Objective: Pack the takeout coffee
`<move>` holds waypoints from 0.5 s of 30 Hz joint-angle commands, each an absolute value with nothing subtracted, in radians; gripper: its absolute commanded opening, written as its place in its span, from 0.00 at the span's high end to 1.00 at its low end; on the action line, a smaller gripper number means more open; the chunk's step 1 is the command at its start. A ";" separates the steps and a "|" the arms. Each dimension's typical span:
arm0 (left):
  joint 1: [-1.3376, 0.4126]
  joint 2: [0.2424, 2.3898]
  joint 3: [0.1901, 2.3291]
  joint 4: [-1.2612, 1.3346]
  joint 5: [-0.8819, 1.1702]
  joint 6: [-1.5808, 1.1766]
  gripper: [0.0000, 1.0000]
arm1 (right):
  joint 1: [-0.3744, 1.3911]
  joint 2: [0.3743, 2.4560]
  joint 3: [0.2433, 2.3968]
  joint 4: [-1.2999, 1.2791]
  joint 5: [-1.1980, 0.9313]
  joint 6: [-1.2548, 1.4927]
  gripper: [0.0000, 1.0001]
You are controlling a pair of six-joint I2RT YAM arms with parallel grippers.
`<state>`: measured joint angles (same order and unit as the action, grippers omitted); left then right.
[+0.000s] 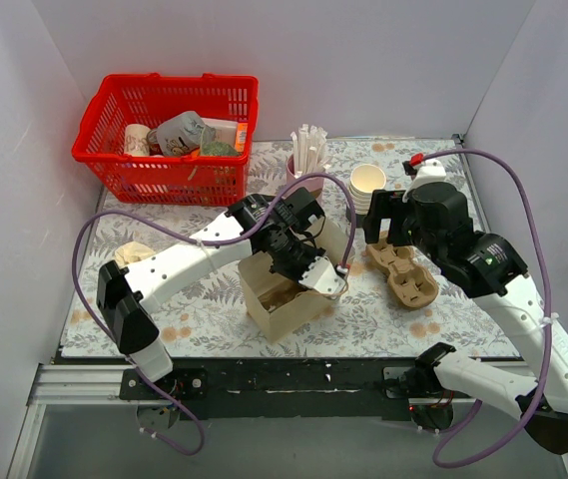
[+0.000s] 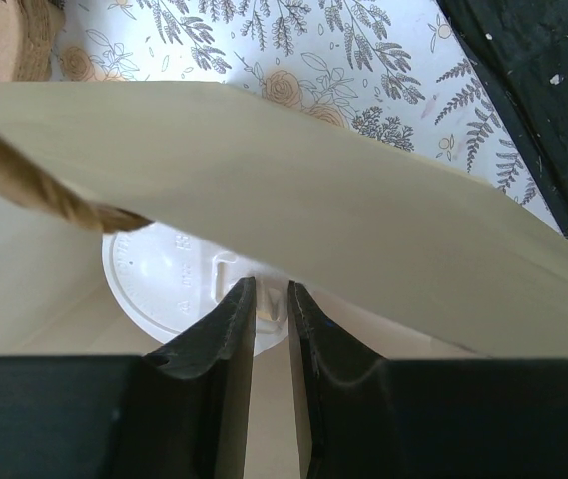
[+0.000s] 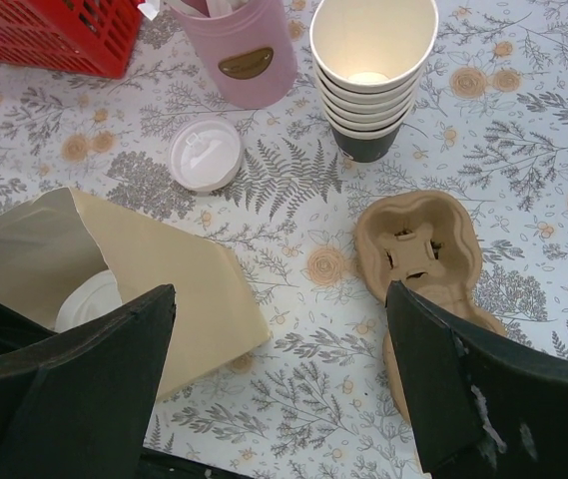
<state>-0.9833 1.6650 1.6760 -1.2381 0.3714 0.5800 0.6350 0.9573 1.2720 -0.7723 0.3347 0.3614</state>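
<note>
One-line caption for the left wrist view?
Left end effector, jaws nearly together, at the coffee's white lid inside the paper bag.

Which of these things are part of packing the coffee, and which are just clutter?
In the job: takeout coffee, paper bag, left gripper inside it.
Lying about: red basket, pink cup of sticks, stack of cream cups, loose white lid, cardboard cup carrier.

The fixed camera looks down from high behind; both wrist cameras look down closely, all sharing the open tan paper bag (image 1: 266,307).
</note>
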 commanded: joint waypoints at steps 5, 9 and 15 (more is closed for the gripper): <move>-0.973 1.677 1.675 -1.249 0.403 0.624 1.00 | 0.630 0.950 1.261 -0.712 0.327 0.348 0.05; -0.973 1.680 1.672 -1.235 0.405 0.618 1.00 | 0.629 0.943 1.253 -0.707 0.328 0.344 0.06; -0.973 1.686 1.663 -1.226 0.402 0.618 1.00 | 0.629 0.928 1.246 -0.703 0.330 0.348 0.06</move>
<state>-0.9771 1.6878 1.6741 -1.2373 0.3817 0.6044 0.6342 0.9546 1.2591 -0.7517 0.3328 0.3595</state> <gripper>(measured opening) 0.173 0.942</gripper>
